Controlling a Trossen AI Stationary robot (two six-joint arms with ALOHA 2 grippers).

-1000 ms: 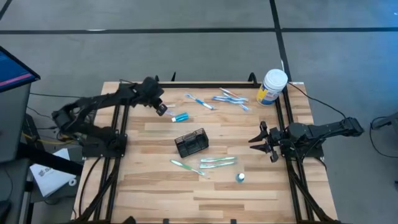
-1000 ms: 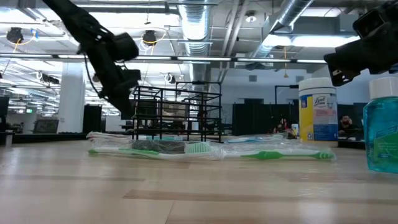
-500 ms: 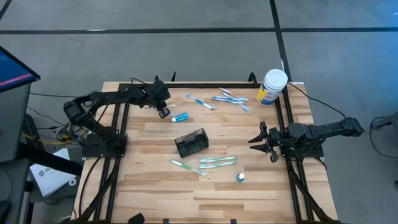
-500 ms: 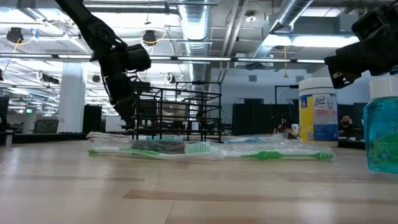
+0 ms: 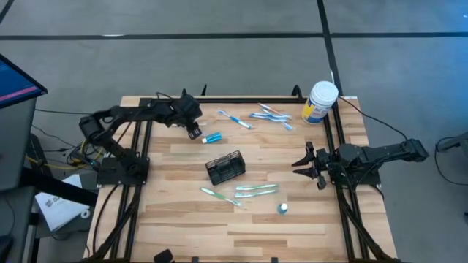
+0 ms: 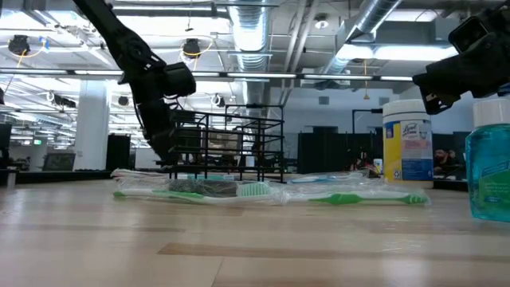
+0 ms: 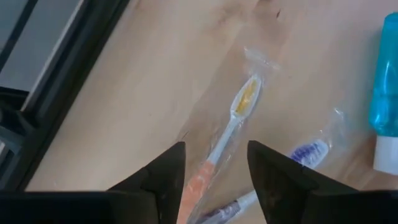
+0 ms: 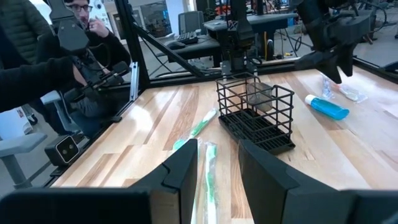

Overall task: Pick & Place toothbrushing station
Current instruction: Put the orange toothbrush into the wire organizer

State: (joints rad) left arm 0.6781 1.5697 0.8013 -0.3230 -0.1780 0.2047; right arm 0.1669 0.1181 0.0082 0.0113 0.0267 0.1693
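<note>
While the left gripper (image 5: 193, 132) hangs from above with nothing in it, the black wire-mesh holder (image 5: 225, 167) stands mid-table between it and the right gripper (image 5: 308, 166). Low view: a wrapped green toothbrush (image 6: 199, 190) lies before the holder. Left wrist: jaws apart, a wrapped orange toothbrush (image 7: 225, 135) showing between them. Right wrist: jaws apart and empty, the holder straight ahead.

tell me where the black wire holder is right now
In the high view the black wire holder stands near the table's middle, free of both arms, with the blue tube behind it and wrapped green toothbrushes in front.
</note>
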